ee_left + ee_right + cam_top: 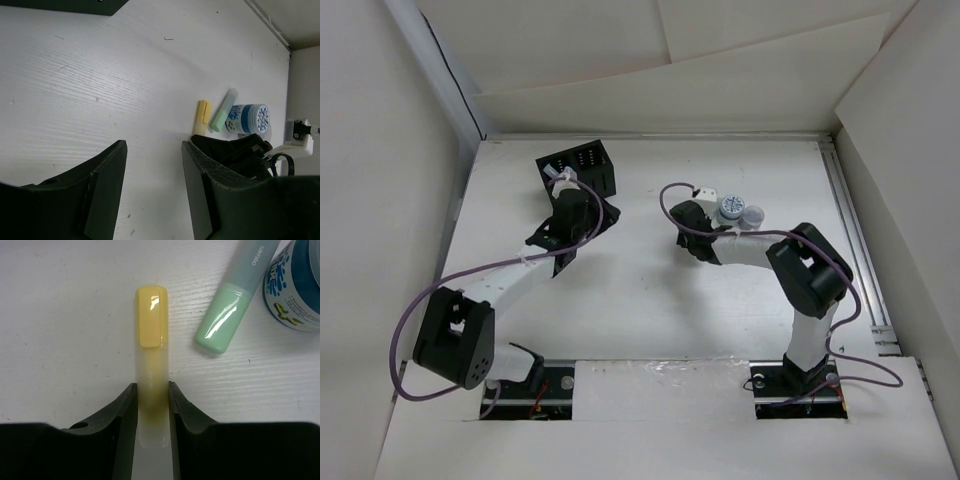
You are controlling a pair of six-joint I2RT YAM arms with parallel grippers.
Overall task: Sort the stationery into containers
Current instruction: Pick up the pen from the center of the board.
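Found the right gripper (pixel 152 390) down at the table (pixel 60 315), with both fingers pressed against the long sides of the yellow stick (pixel 151 315) near its clear tail end and the cap pointing away. Took that low, square-on pinch for a pick-up grip: caught across the narrow width, with the stick lying flat and, as far as could be told, not yet lifted. Noted the mint-capped stick (pixel 225 315) just beside it on the right, slanted and apart from the yellow one, close against the blue-patterned round tub (pixel 295 290) beyond. Judged the yellow one chosen as the outermost of the cluster, with free room on either side for the fingers. Saw a second, plainer round piece (pixel 755 215) just beside the tub in the top view. Farther out and to the left, found the left gripper (pixel 154 170) spread, with nothing between its fingers and only bare table beneath, held close in front of the black organiser box (pixel 582 168). Read that as standing by near the box, perhaps to steady it or to leave the way over its open top free for the right arm. Could not make out the box's contents. Reckoned the cluster well apart from the box, with most of the sorting left to do.
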